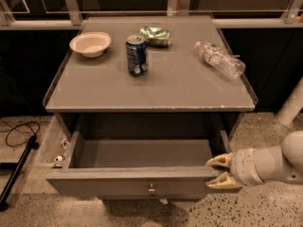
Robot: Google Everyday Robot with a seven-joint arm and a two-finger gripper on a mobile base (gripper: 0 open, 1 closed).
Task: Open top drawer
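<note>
The top drawer [128, 182] of the grey cabinet stands pulled far out. Its plain grey box inside holds nothing that I can see. A small round metal knob [151, 190] sits at the centre of its flat front. My gripper [217, 170] comes in from the right on a white arm. Its two tan fingertips [218, 161] sit at the right end of the drawer's front, one above the top edge and one lower against the front's end. The lower drawers are hidden under the open one.
On the cabinet top [184, 86] stand a white bowl [90, 43], a blue can [136, 55], a crumpled green bag [155, 35] and a lying plastic bottle [219, 59]. A black cable [19, 129] lies on the floor at left. A railing runs behind.
</note>
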